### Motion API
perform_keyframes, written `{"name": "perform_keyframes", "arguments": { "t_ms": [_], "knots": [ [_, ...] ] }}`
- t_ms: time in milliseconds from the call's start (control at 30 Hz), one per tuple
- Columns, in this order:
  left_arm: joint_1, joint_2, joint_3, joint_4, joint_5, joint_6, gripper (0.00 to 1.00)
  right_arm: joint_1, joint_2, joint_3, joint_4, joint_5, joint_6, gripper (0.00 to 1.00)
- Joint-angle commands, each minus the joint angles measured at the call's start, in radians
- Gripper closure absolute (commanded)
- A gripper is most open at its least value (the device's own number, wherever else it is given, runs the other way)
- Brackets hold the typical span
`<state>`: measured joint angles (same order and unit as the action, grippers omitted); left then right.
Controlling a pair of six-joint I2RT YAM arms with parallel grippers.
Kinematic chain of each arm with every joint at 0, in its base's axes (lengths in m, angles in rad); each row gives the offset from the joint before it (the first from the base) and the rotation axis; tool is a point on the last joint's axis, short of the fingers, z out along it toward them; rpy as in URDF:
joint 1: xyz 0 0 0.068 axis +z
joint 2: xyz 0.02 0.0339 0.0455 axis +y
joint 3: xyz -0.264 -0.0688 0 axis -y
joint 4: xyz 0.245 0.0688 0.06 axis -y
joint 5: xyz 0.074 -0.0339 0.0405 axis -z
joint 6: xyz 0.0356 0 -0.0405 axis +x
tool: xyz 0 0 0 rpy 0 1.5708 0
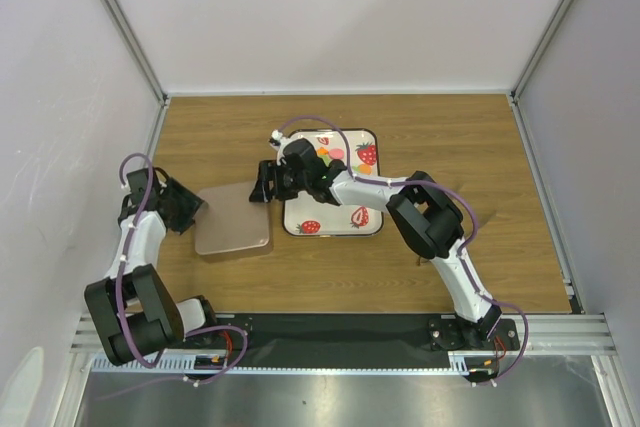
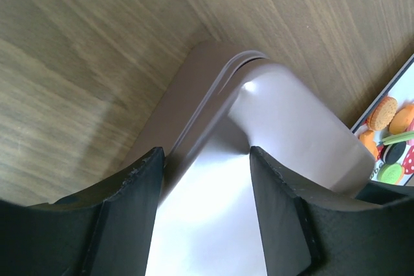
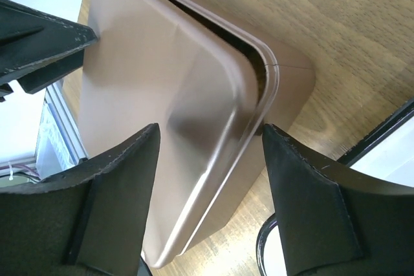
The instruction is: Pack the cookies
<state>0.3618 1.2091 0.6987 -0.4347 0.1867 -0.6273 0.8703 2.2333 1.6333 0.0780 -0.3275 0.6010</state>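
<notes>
Mauve-brown tin [image 1: 233,219] sits lower left of centre in the top view, flat on the table [image 1: 450,137], with its lid [image 3: 168,75] on. Left fingers [image 2: 123,218] are spread wide at the tin's upper left corner, gripping nothing; the left wrist view shows a rounded lid corner between them. Right fingers [image 3: 110,198] are also spread wide, at the tin's upper right corner, holding nothing. In the right wrist view there's a dark gap under the lid rim at that corner, so the lid looks slightly ajar there. Cannot tell if any finger touches it.

Just right of the tin is the strawberry-print tray [image 1: 381,217]. Cookies [image 1: 328,154] lie clustered at the tray's upper end; orange, green and black ones show at the right edge of the left wrist view. The tin's inside is hidden.

Judgement: the step in hand is opening the tin, and packing has not started. Next move calls for one pair of fingers to close on the lid lip and lift it clear while the other pins the base. The lid then goes on bare table, not on the tray.
</notes>
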Motion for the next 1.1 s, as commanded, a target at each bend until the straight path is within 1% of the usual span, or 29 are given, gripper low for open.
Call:
{"name": "perform_keyframes", "arguments": {
  "t_ms": [0, 100, 267, 433, 467, 600, 733, 1067],
  "knots": [
    [-0.02, 0.007, 0.05, 0.022, 0.019, 0.001, 0.39, 0.006, 0.023, 0.046, -0.004, 0.002, -0.01, 0.3],
    [-0.026, 0.02, 0.061, 0.019, 0.023, 0.0, 0.4, 0.001, 0.029, 0.056, -0.012, -0.002, -0.006, 0.33],
    [-0.031, 0.033, 0.084, 0.013, 0.022, -0.002, 0.4, -0.001, 0.037, 0.076, -0.04, -0.004, -0.009, 0.35],
    [-0.034, 0.055, 0.093, 0.011, 0.017, -0.002, 0.4, 0.002, 0.037, 0.106, -0.073, 0.008, -0.021, 0.34],
    [-0.032, 0.061, 0.093, 0.013, 0.017, -0.002, 0.4, 0.004, 0.04, 0.112, -0.108, 0.013, -0.024, 0.34],
    [-0.034, 0.073, 0.094, 0.014, 0.004, -0.002, 0.4, 0.009, 0.046, 0.138, -0.156, 0.028, -0.04, 0.32],
    [-0.034, 0.09, 0.096, 0.016, -0.026, 0.0, 0.4, 0.016, 0.06, 0.171, -0.191, 0.036, -0.052, 0.3],
    [-0.034, 0.15, 0.107, 0.033, -0.044, -0.005, 0.4, 0.018, 0.091, 0.234, -0.268, 0.039, -0.069, 0.27]
  ]
}}
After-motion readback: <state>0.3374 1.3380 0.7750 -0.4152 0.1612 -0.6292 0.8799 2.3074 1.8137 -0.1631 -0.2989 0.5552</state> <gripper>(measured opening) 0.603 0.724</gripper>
